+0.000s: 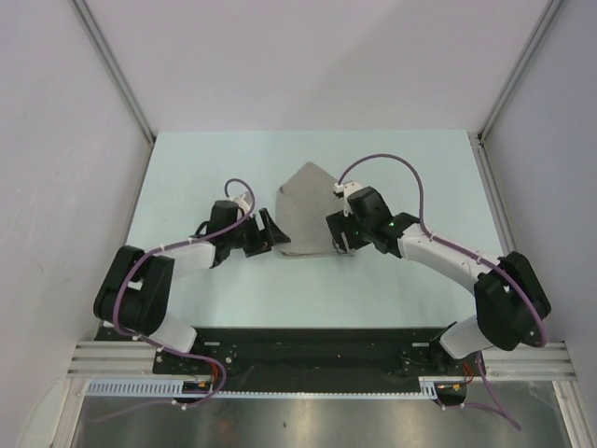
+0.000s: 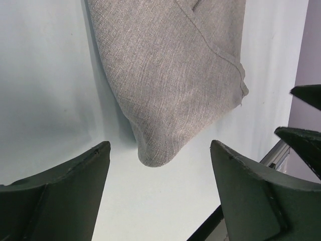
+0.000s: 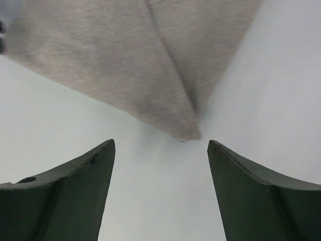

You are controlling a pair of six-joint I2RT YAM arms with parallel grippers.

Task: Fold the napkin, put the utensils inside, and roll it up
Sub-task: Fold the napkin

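The grey-beige napkin lies folded on the pale table, a point at its far end and a straight edge nearest me. My left gripper is open at its near left corner. In the left wrist view that rounded corner of the napkin lies just ahead of the gripper, touching neither finger. My right gripper is open at the near right corner. From the right wrist, the napkin ends in a point just beyond the gripper. Nothing is held. The utensils are out of view.
White walls with metal posts close in the table on the left, right and back. A black base plate and metal rail run along the near edge. The right gripper's dark fingers show at the right edge of the left wrist view.
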